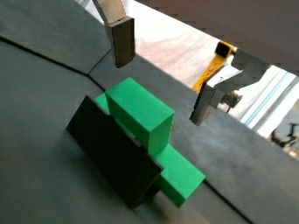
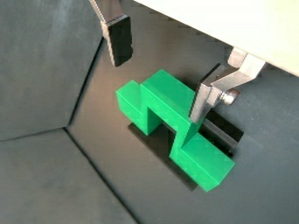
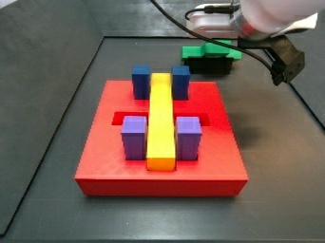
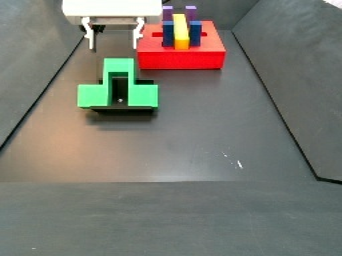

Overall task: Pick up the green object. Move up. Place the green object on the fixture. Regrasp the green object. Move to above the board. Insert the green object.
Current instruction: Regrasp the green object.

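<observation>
Green object [image 2: 173, 129] sat on the fixture [image 1: 111, 157], well apart from the board [image 3: 159, 166]. Gripper [image 2: 163, 66] hovered just above, fingers spread wide, empty (regrasp pending, I judged). Piece's long axis ran parallel to the line from finger to finger.

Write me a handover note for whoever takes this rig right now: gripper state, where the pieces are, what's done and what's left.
Gripper: open and empty, above the green object, fingers clear of it.
Green object: resting on the fixture, apart from the board.
Board: holds the yellow bar, blue blocks and purple blocks.
Done: pick-up, lift and placing on the fixture.
Left: regrasp, move above the board, insert.
</observation>
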### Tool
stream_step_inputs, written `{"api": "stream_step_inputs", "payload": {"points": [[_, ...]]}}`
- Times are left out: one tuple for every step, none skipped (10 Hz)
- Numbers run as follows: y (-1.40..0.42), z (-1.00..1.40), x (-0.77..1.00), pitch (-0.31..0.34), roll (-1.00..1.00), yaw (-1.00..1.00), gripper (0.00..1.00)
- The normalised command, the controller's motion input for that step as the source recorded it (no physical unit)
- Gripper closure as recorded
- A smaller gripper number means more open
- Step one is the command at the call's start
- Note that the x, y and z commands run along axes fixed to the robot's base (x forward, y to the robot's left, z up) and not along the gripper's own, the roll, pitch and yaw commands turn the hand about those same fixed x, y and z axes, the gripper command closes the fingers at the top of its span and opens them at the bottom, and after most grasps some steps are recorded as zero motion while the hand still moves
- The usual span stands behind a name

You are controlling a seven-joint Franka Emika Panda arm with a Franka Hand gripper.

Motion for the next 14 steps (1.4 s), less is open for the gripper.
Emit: {"api": "stream_step_inputs", "payload": {"points": [[0.07,-0.25,0.00,0.000,-0.20,0.11,0.00],[0.00,-0.26,0.00,0.000,-0.05,0.08,0.00],[0.00,-0.31,0.00,0.000,-0.02,0.07,0.00],[0.01,-0.33,-0.01,0.014,0.00,0.02,0.00],[0.07,-0.13,0.00,0.080,-0.04,0.00,0.00],[0.15,-0.01,-0.07,0.149,-0.07,0.00,0.00],[0.12,-0.07,-0.02,0.120,-0.04,0.00,0.00],[0.11,-0.09,0.00,0.103,-0.02,0.00,0.00],[0.09,-0.19,-0.01,0.074,0.00,0.00,0.00],[0.08,-0.21,-0.02,0.057,0.00,0.00,0.00],[0.08,-0.18,0.00,0.046,0.00,0.00,0.00],[0.11,-0.19,0.00,0.040,0.00,0.00,0.00],[0.13,-0.11,0.00,0.043,0.00,0.00,0.00],[0.14,-0.05,0.00,0.054,0.00,0.00,0.00]]}}
